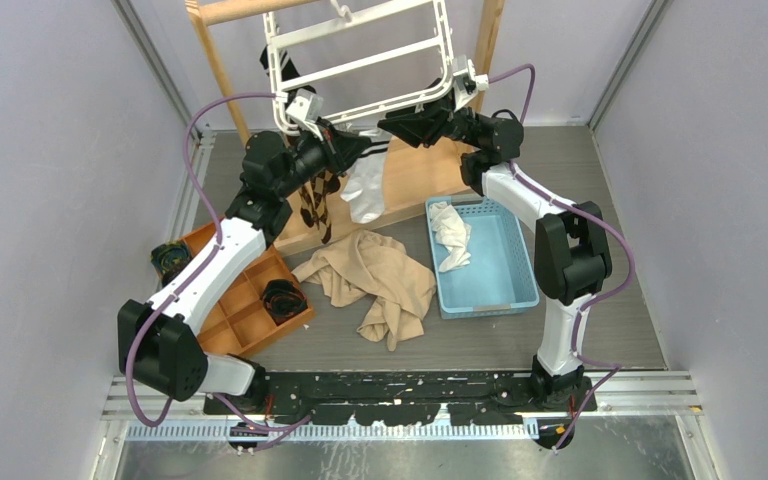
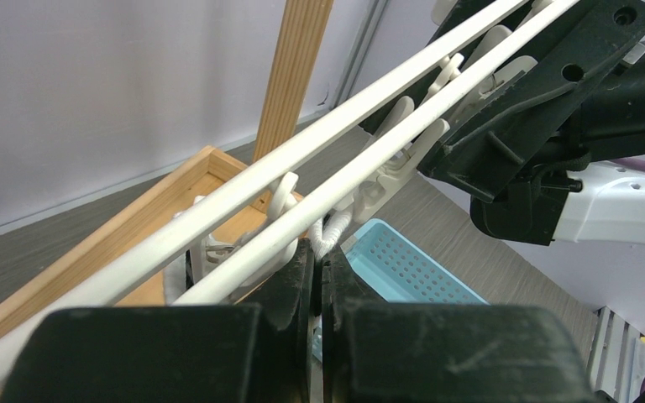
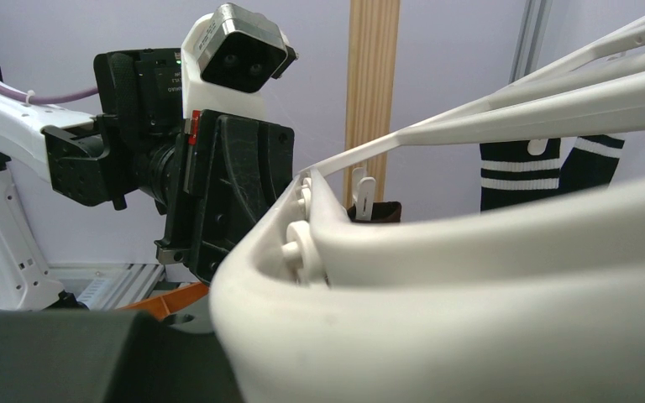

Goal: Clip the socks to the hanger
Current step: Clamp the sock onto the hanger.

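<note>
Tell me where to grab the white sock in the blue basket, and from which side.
Grip the white sock at its bunched far end, with the pincer coming straight down. The blue basket has walls that would likely block a sideways approach, and the crumpled folds there probably offer something raised to pinch, unlike the flatter near end.

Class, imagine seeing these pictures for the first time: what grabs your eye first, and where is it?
The white hanger is tilted high at the back, with the left claw and right claw at its near rim. Below it dangle a brown argyle sock and a white sock; a beige cloth sprawls mid-table.
</note>
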You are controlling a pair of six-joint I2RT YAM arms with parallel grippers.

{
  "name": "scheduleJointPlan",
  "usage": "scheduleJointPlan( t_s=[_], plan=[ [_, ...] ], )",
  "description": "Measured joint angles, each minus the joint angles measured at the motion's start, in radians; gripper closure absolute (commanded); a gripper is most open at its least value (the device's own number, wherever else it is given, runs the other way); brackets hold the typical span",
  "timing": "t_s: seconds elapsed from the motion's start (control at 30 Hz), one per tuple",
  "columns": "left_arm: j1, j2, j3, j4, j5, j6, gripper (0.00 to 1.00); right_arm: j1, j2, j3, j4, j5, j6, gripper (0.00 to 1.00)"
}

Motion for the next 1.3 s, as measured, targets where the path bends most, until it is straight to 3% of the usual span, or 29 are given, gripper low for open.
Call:
scheduleJointPlan(
  t_s=[0.33, 0.43, 0.6, 0.9, 1.17, 1.3],
  plan=[
    [0.000, 0.005, 0.000, 0.052, 0.006, -0.013, 1.00, 0.003, 0.000, 0.000, 0.000, 0.002, -0.004, 0.94],
    [-0.002, 0.011, 0.002, 0.066, 0.010, -0.027, 1.00, 0.004, 0.000, 0.000, 0.000, 0.002, -0.005, 0.90],
    [-0.004, 0.019, 0.002, 0.086, 0.021, -0.043, 1.00, 0.004, 0.000, 0.000, -0.002, 0.003, -0.006, 0.61],
    [-0.004, 0.019, 0.002, 0.096, 0.024, -0.061, 1.00, 0.005, 0.000, -0.001, -0.003, 0.005, -0.014, 0.38],
    [-0.004, 0.019, 0.002, 0.095, 0.022, -0.066, 1.00, 0.004, -0.011, -0.050, -0.003, 0.015, -0.043, 0.06],
    [-0.004, 0.018, 0.002, 0.093, 0.014, -0.072, 0.89, 0.002, -0.047, -0.108, -0.017, 0.028, -0.071, 0.00]
  ],
)
